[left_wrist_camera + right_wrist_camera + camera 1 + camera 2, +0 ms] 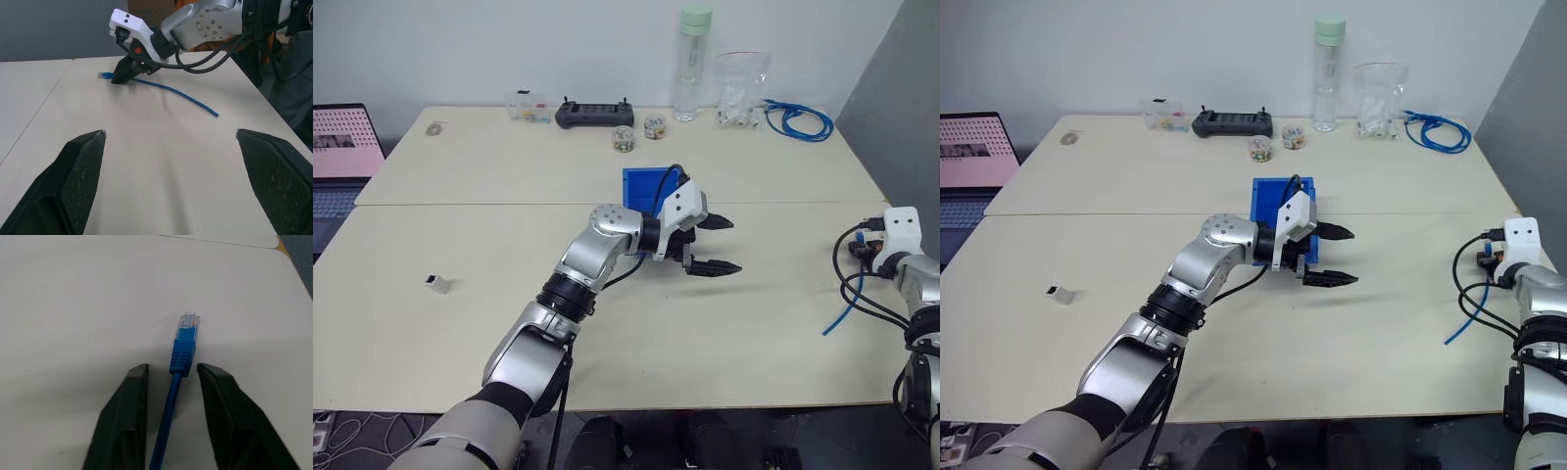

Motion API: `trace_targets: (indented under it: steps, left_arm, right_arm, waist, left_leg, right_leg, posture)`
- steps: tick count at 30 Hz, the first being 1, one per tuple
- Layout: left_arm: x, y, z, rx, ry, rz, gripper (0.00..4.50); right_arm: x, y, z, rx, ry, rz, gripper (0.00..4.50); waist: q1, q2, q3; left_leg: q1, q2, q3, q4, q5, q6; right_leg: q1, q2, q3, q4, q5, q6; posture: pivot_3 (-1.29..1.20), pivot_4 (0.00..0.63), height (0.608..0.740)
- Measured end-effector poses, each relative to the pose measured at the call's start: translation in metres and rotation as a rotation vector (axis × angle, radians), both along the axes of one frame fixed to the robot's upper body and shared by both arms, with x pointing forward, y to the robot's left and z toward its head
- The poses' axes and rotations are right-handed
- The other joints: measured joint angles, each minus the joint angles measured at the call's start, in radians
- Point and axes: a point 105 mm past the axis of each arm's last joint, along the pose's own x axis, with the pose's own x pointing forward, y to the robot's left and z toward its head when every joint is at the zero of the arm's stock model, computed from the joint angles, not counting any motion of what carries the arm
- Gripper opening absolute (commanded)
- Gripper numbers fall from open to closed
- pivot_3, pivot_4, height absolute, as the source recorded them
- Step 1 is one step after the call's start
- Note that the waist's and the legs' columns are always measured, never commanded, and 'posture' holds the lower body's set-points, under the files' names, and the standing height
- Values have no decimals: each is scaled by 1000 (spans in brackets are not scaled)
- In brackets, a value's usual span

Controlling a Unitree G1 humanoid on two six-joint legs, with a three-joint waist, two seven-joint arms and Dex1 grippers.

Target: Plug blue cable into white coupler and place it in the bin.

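Table [460, 323] right edge: right pincer [172, 374] straddles blue cable [183, 350].

Silver, rounded arm links join through black ribbed collars, and black cables loop along each wrist. White boxy housings cap the left claw [717, 245] and right claw [123, 77], whose black fingers [80, 171] carry finely textured pads.

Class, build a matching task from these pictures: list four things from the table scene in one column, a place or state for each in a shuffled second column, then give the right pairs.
Things:
1. white coupler
2. bin
3. blue cable
4. left gripper

Places or states:
A. between the right gripper's fingers
B. open, holding nothing
C. alone near the table's left side
D. behind the left wrist, mid-table

Pairs: 1-C, 2-D, 3-A, 4-B
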Motion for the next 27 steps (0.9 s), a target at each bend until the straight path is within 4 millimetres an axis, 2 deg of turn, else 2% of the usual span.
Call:
trace_targets:
  steps: [3, 10, 13, 15, 16, 18, 20, 22, 24, 25, 27]
  left_arm:
    - [0, 0, 0, 3, 9, 1, 4500]
    - [-1, -2, 1, -3, 27, 1, 4500]
    - [-5, 13, -2, 19, 15, 10, 4500]
    - [-13, 35, -12, 56, 37, 14, 4500]
    - [-23, 53, -20, 86, 55, 15, 4500]
    - [-31, 80, -32, 124, 95, 49, 4500]
    - [-50, 109, -43, 142, 102, 104, 4500]
    - [-66, 123, -51, 144, 92, 136, 4500]
    - [-94, 142, -70, 131, 129, 232, 4500]
    - [-100, 145, -76, 127, 152, 255, 4500]
    - [-117, 154, -85, 93, 186, 363, 4500]
  right_arm:
    - [-1, -1, -2, 0, 2, -10, 21]
    - [-2, -4, -3, 1, 5, -22, 9]
    - [-3, 9, 0, 20, 22, 101, 9]
    - [-9, 34, 2, 64, 60, 277, 9]
    - [-20, 55, 2, 110, 110, 418, 9]
    - [-34, 80, 3, 196, 181, 565, 9]
    - [-47, 127, 18, 326, 240, 771, 9]
    - [-53, 157, 31, 381, 266, 905, 9]
    - [-56, 201, 43, 450, 303, 1070, 9]
    - [-59, 210, 43, 464, 318, 1108, 9]
    - [-64, 242, 39, 506, 386, 1222, 9]
  waist:
    - [2, 0, 0]
    - [11, 0, 0]
    - [4, 1, 0]
    - [-11, 2, -1]
    - [-19, 3, -1]
    - [-27, 4, 0]
    - [-35, 6, 1]
    - [-36, 6, 1]
    - [-33, 6, 2]
    - [-29, 5, 2]
    - [-19, 4, 2]
  left_leg:
    - [-4, 0, 0, 6, -1, 1]
    - [-5, -1, 0, 8, 0, 2]
    - [-4, 1, 0, 7, 0, 2]
    - [-5, 2, 0, 7, 0, 2]
    - [-4, 3, -1, 7, 0, 2]
    - [-2, 4, -3, 6, 0, 2]
    - [-2, 4, -4, 6, -1, 3]
    - [1, 4, -5, 4, -2, 4]
    - [2, 4, -5, 5, -4, 7]
    - [2, 4, -5, 6, -4, 7]
    - [2, 4, -6, 6, -4, 7]
  right_leg:
    - [0, 0, -1, 0, 1, 2]
    - [0, -1, 0, 0, 3, 5]
    - [0, 0, 0, 0, 3, 5]
    - [-1, -1, 2, 1, 3, 5]
    - [-2, 0, 4, 0, 3, 4]
    - [-2, 1, 4, 1, 2, 2]
    - [-3, 0, 4, 1, 3, 1]
    - [-2, 0, 3, 1, 3, 0]
    - [0, 0, 2, 1, 4, -1]
    - [0, 0, 2, 0, 4, -1]
    - [0, -1, 1, 0, 5, 0]
  posture:
    - [0, 150, 740]
    - [0, 150, 740]
    - [0, 150, 740]
    - [0, 150, 740]
    - [0, 150, 740]
    - [0, 150, 740]
    - [0, 150, 740]
    - [0, 150, 740]
    - [0, 150, 740]
    - [0, 150, 740]
    - [0, 150, 740]
